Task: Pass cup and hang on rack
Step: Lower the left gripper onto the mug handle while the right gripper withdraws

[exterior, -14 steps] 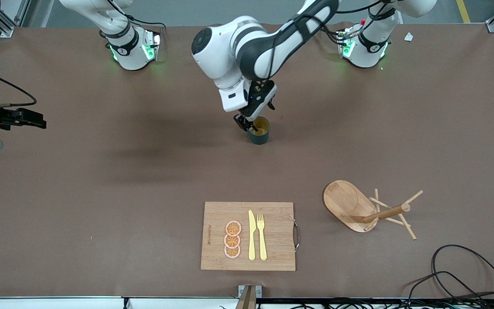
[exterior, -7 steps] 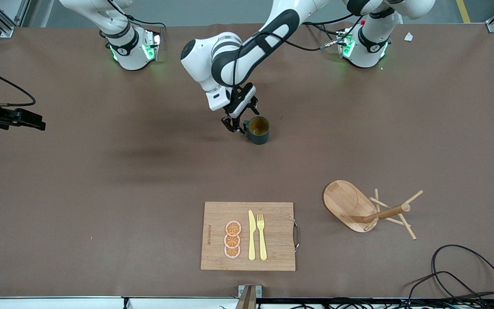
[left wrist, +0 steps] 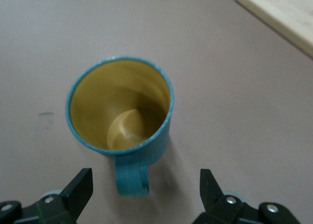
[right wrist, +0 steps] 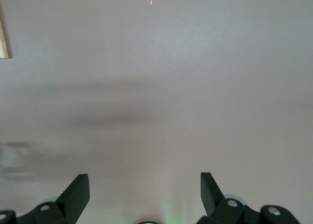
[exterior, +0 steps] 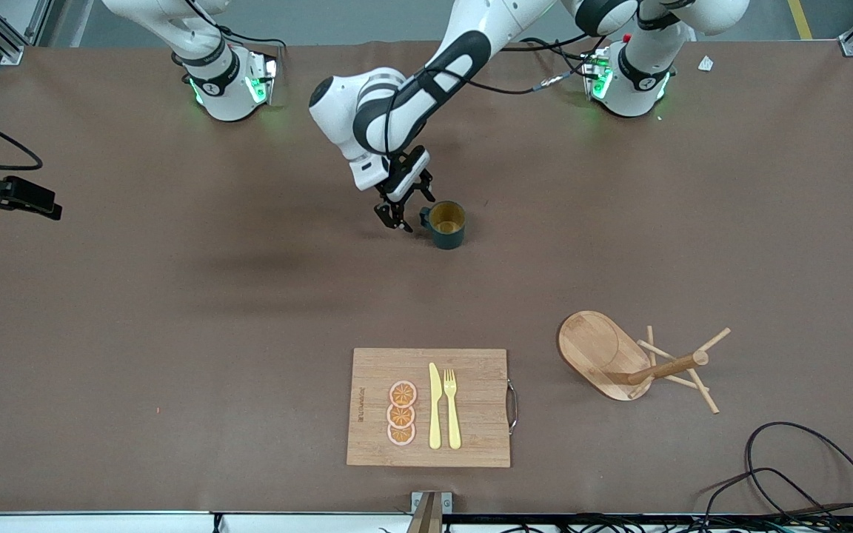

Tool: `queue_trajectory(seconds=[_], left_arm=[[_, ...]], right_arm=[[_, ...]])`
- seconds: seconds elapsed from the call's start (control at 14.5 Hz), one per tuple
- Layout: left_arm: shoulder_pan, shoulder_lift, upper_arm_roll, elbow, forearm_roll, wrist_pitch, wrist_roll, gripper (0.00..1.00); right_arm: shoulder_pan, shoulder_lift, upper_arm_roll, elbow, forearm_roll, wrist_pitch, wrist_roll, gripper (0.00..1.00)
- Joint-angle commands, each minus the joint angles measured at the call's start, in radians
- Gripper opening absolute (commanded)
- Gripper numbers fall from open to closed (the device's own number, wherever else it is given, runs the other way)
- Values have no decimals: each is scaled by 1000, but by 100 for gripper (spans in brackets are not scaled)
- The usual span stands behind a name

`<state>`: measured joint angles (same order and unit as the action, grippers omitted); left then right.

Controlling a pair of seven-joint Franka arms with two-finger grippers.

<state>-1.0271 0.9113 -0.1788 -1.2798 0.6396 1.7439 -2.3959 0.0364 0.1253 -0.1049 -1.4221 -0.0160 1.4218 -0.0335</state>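
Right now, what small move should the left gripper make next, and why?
Probably ease the left gripper forward until its open fingers straddle the handle of the cup, then close. The cup stands upright and free on the table, its handle facing the gripper, nothing held.

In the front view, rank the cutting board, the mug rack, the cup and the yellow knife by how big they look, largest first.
1. Cutting board, clearly the largest.
2. Rack, oval base plus post and pegs.
3 and 4. Knife and cup: unsure. The knife is longer but thin; the cup is shorter and fuller, and sits farther from the camera.
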Motion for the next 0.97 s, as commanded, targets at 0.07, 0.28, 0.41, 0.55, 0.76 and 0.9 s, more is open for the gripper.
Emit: queue_trajectory(seconds=[0.07,0.28,0.41,0.55,0.76,0.9], left_arm=[[-56,69,60,42,20,2,-20,96],[-67,69,76,40,19,5,-22,96],[-67,70,76,39,19,6,-22,91],[-67,74,76,39,19,8,-22,75],[-67,75,76,36,20,19,-19,40],[-67,74,78,37,20,20,-19,14]], right_arm=[[-9,7,5,15,21,-76,21,100],[-10,5,5,15,30,-80,21,100],[-18,-3,5,11,30,-78,18,100],[-21,-18,13,6,31,-70,14,100],[-39,-56,50,-29,27,-55,12,100],[-43,-98,53,-85,25,-23,12,100]])
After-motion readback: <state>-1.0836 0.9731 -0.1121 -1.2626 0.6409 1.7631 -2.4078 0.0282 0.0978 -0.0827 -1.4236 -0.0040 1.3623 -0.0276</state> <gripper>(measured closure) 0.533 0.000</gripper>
